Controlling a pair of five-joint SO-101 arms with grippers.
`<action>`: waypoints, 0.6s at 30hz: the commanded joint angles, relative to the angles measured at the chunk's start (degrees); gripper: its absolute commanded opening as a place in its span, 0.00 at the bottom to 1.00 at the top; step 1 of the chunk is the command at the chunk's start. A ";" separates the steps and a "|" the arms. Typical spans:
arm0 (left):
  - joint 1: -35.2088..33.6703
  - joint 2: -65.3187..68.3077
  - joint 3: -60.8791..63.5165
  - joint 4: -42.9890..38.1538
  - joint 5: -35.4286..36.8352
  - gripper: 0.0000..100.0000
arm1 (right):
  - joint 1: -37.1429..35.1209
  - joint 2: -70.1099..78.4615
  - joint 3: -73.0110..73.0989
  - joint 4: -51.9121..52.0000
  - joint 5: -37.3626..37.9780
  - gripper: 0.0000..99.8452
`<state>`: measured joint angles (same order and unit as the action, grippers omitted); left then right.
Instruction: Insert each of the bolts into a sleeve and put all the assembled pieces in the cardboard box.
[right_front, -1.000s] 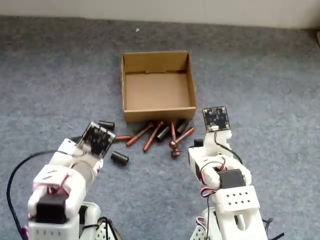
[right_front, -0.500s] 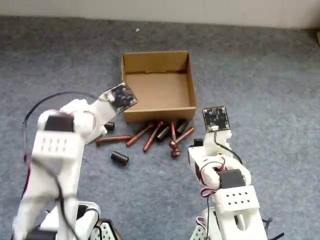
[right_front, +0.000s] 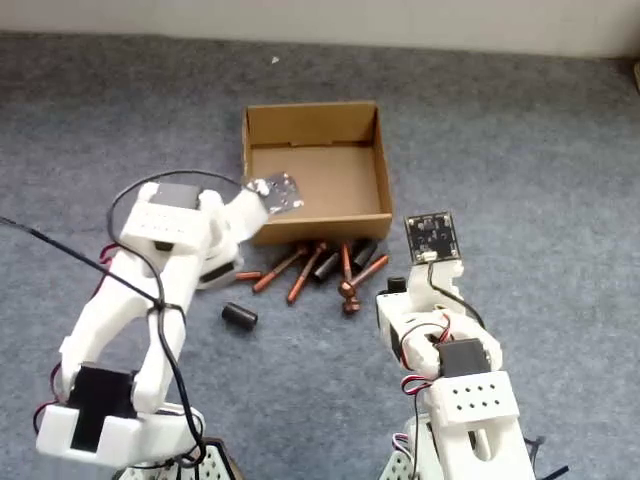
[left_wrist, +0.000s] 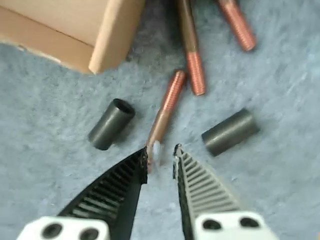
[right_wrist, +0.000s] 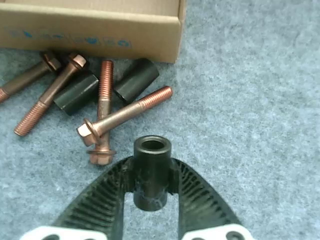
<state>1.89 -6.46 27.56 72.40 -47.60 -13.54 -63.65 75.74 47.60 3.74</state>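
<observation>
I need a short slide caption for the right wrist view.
Right tool grips a black sleeve; copper bolts lie beside the cardboard box.

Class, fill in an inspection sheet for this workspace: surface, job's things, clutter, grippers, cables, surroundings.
Surface: grey carpet.
Job's things: open cardboard box, nothing seen inside; copper bolts and black cylindrical sleeves loose in front of it.
Clutter: nothing seen.
Grippers: left gripper open, tips either side of the near end of one bolt; right gripper shut on an upright black sleeve.
Cables: black cable trails by the left arm; red and white wires on the right arm.
Surroundings: pale wall beyond the carpet.
</observation>
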 joint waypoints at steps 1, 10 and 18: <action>6.55 0.13 -2.42 -0.88 15.47 0.12 | 0.57 -0.75 -0.31 -1.10 -0.09 0.00; 14.55 5.32 -3.56 -11.34 20.84 0.12 | 1.80 -0.75 -0.31 -1.10 -0.09 0.00; 15.60 20.97 -14.64 -11.60 22.07 0.12 | 2.59 -0.92 -0.31 -1.10 -0.09 0.00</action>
<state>16.75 9.71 19.65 61.49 -27.12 -11.43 -63.65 75.74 47.60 3.74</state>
